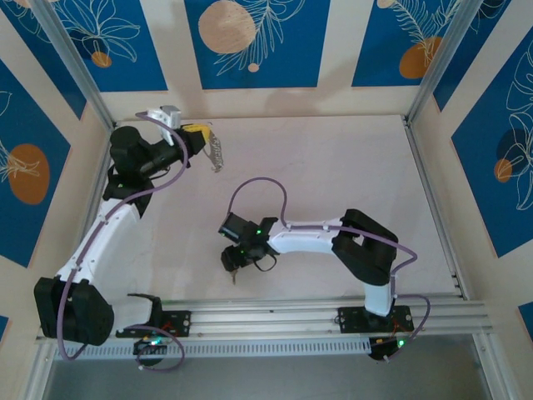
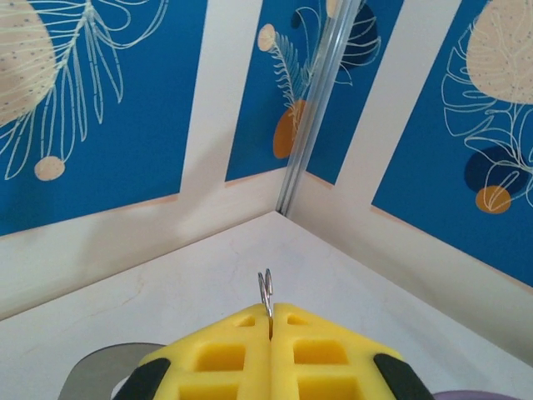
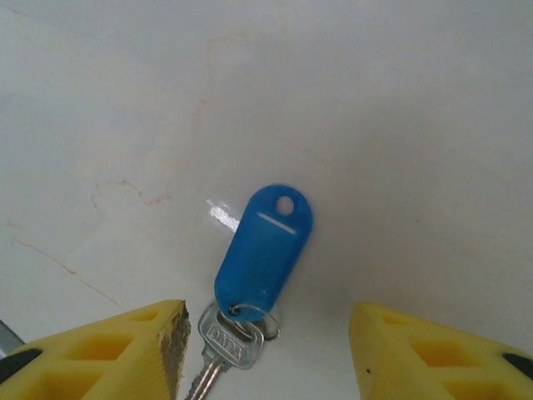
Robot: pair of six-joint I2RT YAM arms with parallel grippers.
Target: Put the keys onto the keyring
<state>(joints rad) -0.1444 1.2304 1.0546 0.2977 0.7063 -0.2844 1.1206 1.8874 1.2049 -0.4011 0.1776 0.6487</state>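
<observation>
The keys (image 3: 225, 346) lie on the white table: a silver key joined by a small wire ring to a blue plastic tag (image 3: 265, 250). My right gripper (image 3: 268, 315) stands open just above them, one yellow finger on each side and neither touching. From above, that gripper (image 1: 236, 262) hovers low near the table's front middle. My left gripper (image 2: 271, 312) is shut on the keyring's silvery metal ring (image 2: 266, 293), which sticks up edge-on from between the pads. In the top view the left gripper (image 1: 202, 133) is held up at the back left, with the grey keyring (image 1: 216, 155) hanging from it.
Blue-and-cream patterned walls close in the table (image 1: 333, 175) on three sides, with metal posts (image 2: 321, 100) in the corners. A rail (image 1: 316, 310) runs along the front edge by the arm bases. A grey shape (image 2: 100, 371) shows under the left fingers.
</observation>
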